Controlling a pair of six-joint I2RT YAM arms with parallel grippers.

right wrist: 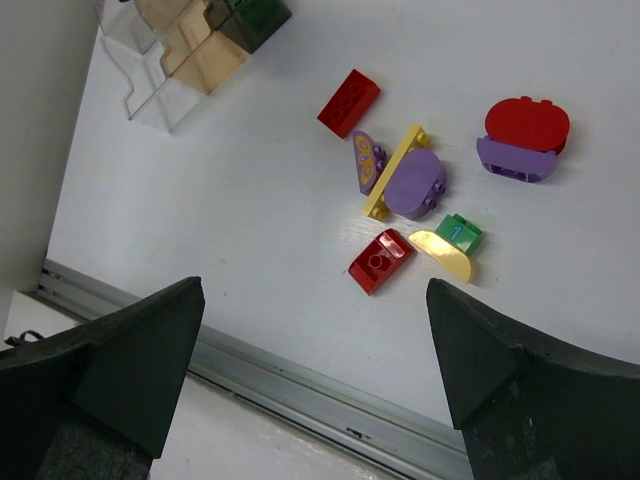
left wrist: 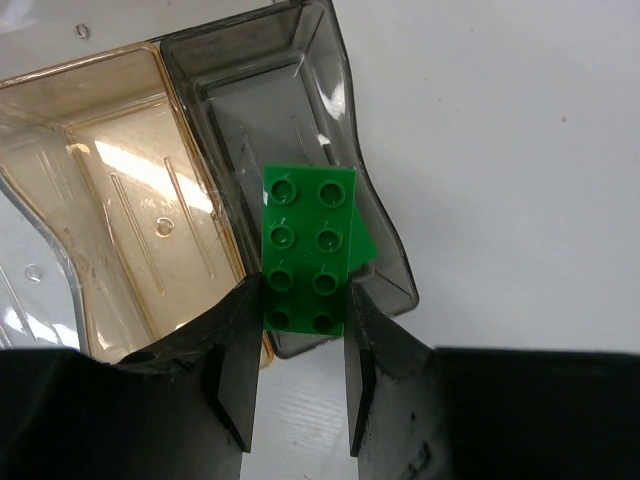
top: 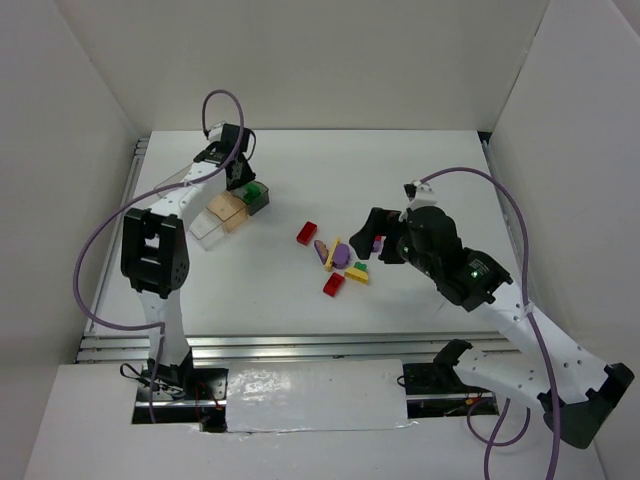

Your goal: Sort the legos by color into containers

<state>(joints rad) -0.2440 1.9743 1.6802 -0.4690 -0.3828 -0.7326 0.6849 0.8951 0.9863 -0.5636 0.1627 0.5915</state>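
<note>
The left gripper (left wrist: 303, 300) is squeezing a green brick (left wrist: 305, 245) over the grey box (left wrist: 330, 90), and the right gripper (right wrist: 312, 292) is hanging wide apart above loose bricks (right wrist: 413, 185).

A bare strip of table (top: 270, 285) runs between the tray (top: 212, 228) and the legos (top: 340, 262) — open for a pass, with one red brick (top: 306, 232) at its far end. The left gripper (top: 243, 184), clamped on a green brick (left wrist: 308, 250), crowds the smoky grey compartment (left wrist: 240, 110); the tan compartment (left wrist: 110, 190) beside it is unblocked. The right gripper (top: 379, 242), jaws wide, hangs over the cluster's right side — its left side lies open. White walls (top: 70, 150) close both flanks.
</note>
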